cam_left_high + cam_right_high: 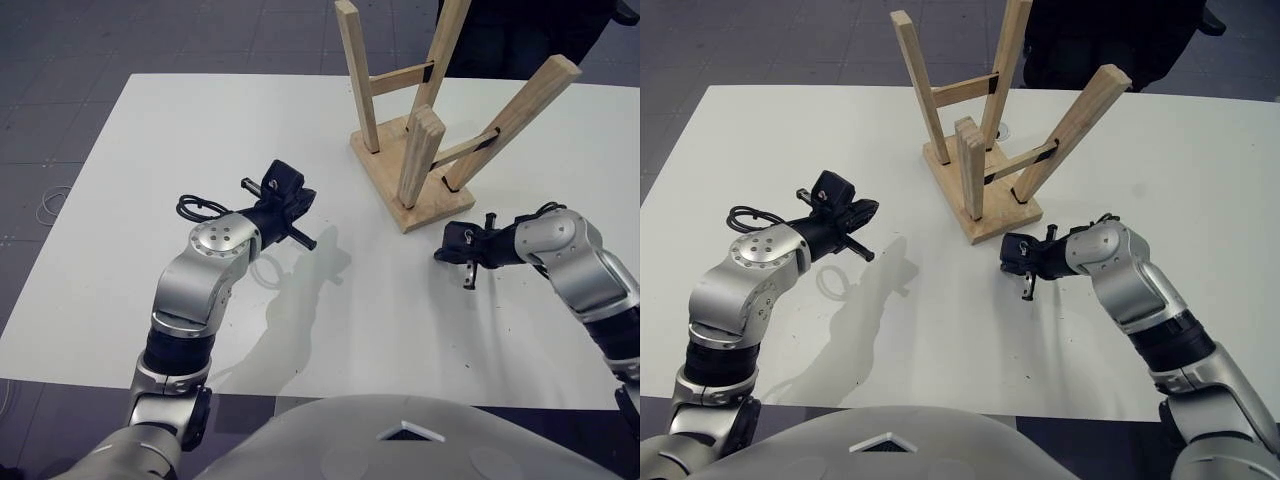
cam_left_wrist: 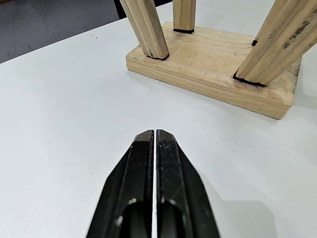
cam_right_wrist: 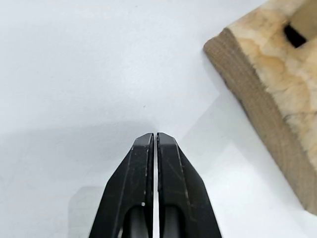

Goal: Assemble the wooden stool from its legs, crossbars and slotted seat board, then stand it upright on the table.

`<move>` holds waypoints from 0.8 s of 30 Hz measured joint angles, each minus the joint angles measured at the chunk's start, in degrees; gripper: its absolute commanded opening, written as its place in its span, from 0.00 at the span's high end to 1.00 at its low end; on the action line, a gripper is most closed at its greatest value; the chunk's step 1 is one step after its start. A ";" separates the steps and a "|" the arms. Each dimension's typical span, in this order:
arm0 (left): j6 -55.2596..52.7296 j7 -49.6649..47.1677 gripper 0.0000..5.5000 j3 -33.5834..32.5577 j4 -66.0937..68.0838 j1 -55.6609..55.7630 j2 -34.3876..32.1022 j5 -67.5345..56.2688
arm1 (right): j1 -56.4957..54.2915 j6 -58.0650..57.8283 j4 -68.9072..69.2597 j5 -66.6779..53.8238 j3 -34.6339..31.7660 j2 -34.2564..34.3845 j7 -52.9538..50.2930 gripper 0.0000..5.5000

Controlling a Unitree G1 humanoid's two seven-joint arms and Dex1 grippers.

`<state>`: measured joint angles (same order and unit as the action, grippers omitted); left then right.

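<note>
one stool (image 1: 420, 160), two hands (image 2: 154, 134) (image 3: 154, 135)

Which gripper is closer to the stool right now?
Right. The right gripper is just off the near corner of the stool; the left gripper is farther out to its left.

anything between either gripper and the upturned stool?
Nothing visible. Bare table lies between the right gripper and the seat board's near corner, and between the left gripper and the board's side. Both grippers are shut and empty.
</note>
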<state>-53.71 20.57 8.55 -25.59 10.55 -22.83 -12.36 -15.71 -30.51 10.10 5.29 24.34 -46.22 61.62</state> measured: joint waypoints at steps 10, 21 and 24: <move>0.67 -0.89 0.98 0.00 1.43 0.04 0.53 0.24 | -2.81 -13.50 1.59 -10.77 -20.48 8.87 -12.45 0.95; 0.66 -1.07 0.98 0.06 1.34 -0.40 1.03 0.22 | -3.60 -6.27 -13.92 -13.10 -25.06 12.56 -20.12 0.69; 0.66 -1.06 0.98 0.08 1.29 -0.72 1.02 0.22 | -3.73 -7.89 -13.31 -14.38 -24.77 14.34 -20.95 0.69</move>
<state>-53.05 19.51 8.63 -24.30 9.83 -21.81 -12.14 -19.44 -38.40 -3.22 -9.09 -0.43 -31.88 40.67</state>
